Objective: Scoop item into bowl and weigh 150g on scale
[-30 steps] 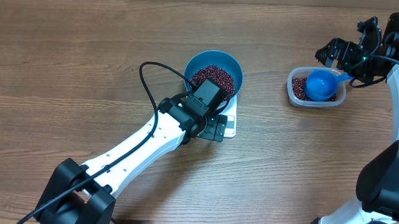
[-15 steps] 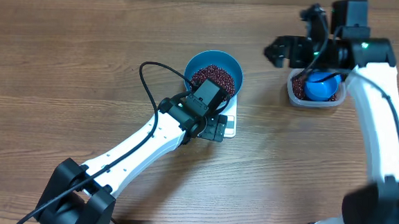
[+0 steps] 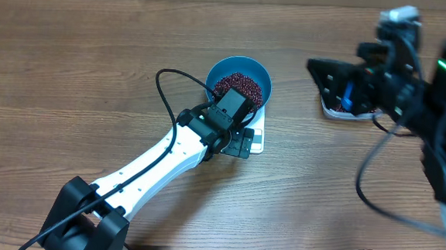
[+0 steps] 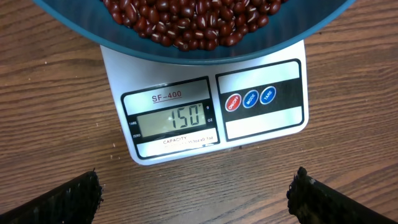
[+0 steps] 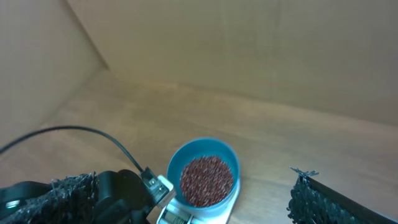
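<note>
"Where is the bowl?"

"The blue bowl (image 3: 238, 65) sits on the white scale (image 4: 261, 124), loaded with red-brown beans (image 4: 186, 18). The scale's display reads 150."

"And the left jaws?"

"Spread wide with nothing between them, hovering just off the scale's front edge, above the worktop (image 4: 50, 93)."

"The right jaws?"

"Spread wide too, and empty. They hang raised, well to the right of the scale, over the clear tub (image 3: 334, 110), blurred in the overhead view."
</note>
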Controlling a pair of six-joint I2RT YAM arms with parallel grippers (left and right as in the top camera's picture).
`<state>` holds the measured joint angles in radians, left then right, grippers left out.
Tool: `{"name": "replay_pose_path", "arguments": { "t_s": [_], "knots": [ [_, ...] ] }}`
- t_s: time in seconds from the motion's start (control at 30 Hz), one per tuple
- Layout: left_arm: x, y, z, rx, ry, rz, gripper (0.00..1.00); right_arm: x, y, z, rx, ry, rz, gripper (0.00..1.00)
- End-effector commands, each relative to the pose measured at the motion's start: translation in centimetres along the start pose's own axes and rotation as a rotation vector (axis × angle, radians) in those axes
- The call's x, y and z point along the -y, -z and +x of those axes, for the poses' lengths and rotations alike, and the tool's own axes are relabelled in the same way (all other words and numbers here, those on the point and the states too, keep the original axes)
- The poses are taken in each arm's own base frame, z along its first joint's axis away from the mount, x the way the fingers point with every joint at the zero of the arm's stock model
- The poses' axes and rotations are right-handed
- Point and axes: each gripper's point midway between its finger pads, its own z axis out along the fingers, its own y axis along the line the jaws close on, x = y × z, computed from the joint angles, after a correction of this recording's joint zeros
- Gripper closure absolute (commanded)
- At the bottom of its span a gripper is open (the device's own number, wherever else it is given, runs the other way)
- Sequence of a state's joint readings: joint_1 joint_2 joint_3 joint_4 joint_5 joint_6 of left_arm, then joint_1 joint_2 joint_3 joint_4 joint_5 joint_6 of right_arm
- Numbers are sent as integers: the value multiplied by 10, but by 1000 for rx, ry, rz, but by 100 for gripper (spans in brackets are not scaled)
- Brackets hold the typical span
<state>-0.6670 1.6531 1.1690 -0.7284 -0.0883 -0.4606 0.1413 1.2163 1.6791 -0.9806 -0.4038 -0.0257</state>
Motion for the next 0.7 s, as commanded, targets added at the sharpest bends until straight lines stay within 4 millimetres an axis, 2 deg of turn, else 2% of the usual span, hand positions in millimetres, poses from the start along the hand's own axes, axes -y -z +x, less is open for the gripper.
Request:
{"name": "replay_pose_path", "arguments": {
  "t_s": [0.0,0.17,0.37,0.57,0.6,0.67],
  "knots": [
    [0,1,-1,4,-2,5,1,-3,38,-13,93,19,36,0],
    [0,1,-1,4,-2,5,0,-5,53,-11,112,18,54,0],
    [0,1,-1,4,-2,5,1,1,44,8,66,-4,56,0],
    [0,1,-1,4,-2,5,0,11,25,46,-27,-49,59,0],
    [0,1,-1,4,-2,5,0,15,18,61,-63,-67,60,0],
    [0,1,-1,4,-2,5,0,18,12,77,-97,-83,61,0]
  ]
}}
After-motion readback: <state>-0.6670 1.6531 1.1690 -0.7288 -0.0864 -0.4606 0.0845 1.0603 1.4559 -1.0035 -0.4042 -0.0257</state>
